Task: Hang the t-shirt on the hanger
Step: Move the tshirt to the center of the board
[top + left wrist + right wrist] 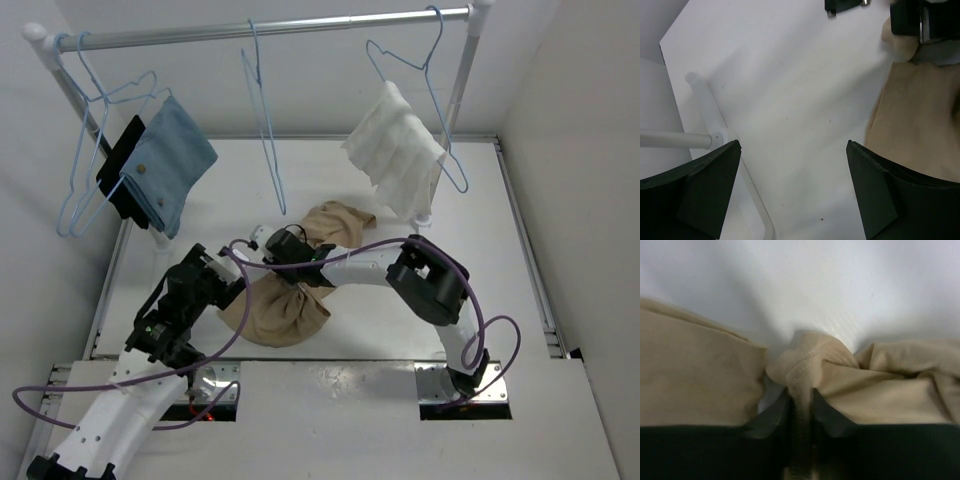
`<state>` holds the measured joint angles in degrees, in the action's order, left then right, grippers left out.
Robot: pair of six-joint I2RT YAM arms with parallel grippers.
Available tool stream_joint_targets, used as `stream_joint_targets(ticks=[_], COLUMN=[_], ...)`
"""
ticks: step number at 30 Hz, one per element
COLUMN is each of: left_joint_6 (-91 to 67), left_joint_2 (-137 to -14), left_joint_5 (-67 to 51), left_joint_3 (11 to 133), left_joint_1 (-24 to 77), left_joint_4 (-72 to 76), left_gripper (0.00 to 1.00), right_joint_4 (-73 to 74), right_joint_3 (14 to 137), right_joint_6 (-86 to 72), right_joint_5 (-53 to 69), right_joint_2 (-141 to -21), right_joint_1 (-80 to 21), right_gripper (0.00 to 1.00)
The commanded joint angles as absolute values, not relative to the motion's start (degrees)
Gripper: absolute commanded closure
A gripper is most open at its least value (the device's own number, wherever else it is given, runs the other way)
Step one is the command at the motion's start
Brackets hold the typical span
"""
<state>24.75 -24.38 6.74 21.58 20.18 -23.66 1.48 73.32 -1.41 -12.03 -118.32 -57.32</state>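
The tan t-shirt (285, 312) lies crumpled on the white table, with another part (335, 222) behind the arms. My right gripper (298, 272) is shut on a stitched fold of the t-shirt (810, 357), which bunches up between the closed jaws (801, 405). My left gripper (235, 272) is open and empty just left of the shirt; in its wrist view its gripper (792, 150) is over bare table, with the t-shirt (920, 120) at the right. The bare light-blue hanger (265, 130) hangs from the middle of the rod, above and behind the shirt.
A metal rod (300, 26) on white posts spans the back. A hanger with white cloth (400, 150) hangs at the right; hangers with blue cloth (170, 165) hang at the left. A white rack post (707, 107) stands left of my left gripper.
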Motion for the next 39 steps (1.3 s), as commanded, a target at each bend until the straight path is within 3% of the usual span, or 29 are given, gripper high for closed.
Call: stream_joint_targets(ticks=[1, 3, 7, 11, 20, 24, 25, 28, 33, 37, 38, 39], left_joint_6=[23.8, 23.8, 24.3, 24.3, 24.3, 23.8, 23.8, 25.1, 30.8, 36.7, 37.9, 37.9], left_joint_2=[-24.9, -24.9, -24.9, -24.9, -24.9, -25.4, -25.4, -25.9, -27.8, -32.7, -34.5, -36.7], left_joint_5=[7.4, 7.4, 7.9, 7.9, 8.4, 8.4, 8.4, 7.4, -3.8, -14.7, -16.2, -17.8], left_joint_3=[22.6, 22.6, 22.6, 22.6, 22.6, 22.6, 22.6, 22.6, 22.6, 26.0, 26.9, 27.8], left_joint_1=[19.8, 19.8, 19.8, 19.8, 19.8, 19.8, 19.8, 19.8, 19.8, 20.3, 20.3, 20.3], left_joint_4=[-20.9, -20.9, -20.9, -20.4, -20.4, -20.4, -20.4, -20.4, -20.4, -20.4, -20.4, -20.4], left_gripper=[0.08, 0.08, 0.08, 0.08, 0.08, 0.08, 0.08, 0.08, 0.08, 0.08, 0.08, 0.08], right_joint_4=[2.0, 0.3, -1.5, -7.6, -14.4, -16.8, -16.8, -10.7, 0.9, 14.4, 23.8, 28.6], right_joint_3=[73.5, 72.7, 73.9, 73.9, 58.6, 45.4, 42.5, 34.5, 31.2, 33.8, 35.0, 35.9], right_joint_6=[-4.6, -5.4, -2.5, -2.5, -3.3, -11.2, -12.6, -17.7, -34.7, -48.1, -52.4, -62.1], right_joint_5=[-11.7, -11.2, -5.2, 11.3, 13.4, 1.3, -9.2, -21.0, -42.8, -52.2, -54.7, -55.5], right_joint_2=[-116.8, -114.5, -111.9, -107.9, -87.6, -75.0, -69.8, -63.3, -60.2, -64.7, -66.6, -68.7], right_joint_1=[-58.4, -57.8, -58.4, -59.4, -62.2, -61.0, -61.0, -61.0, -60.5, -58.5, -57.2, -56.6], right_gripper=[0.87, 1.0, 1.0, 1.0, 1.0, 1.0, 1.0, 1.0, 1.0, 1.0, 0.96, 0.74])
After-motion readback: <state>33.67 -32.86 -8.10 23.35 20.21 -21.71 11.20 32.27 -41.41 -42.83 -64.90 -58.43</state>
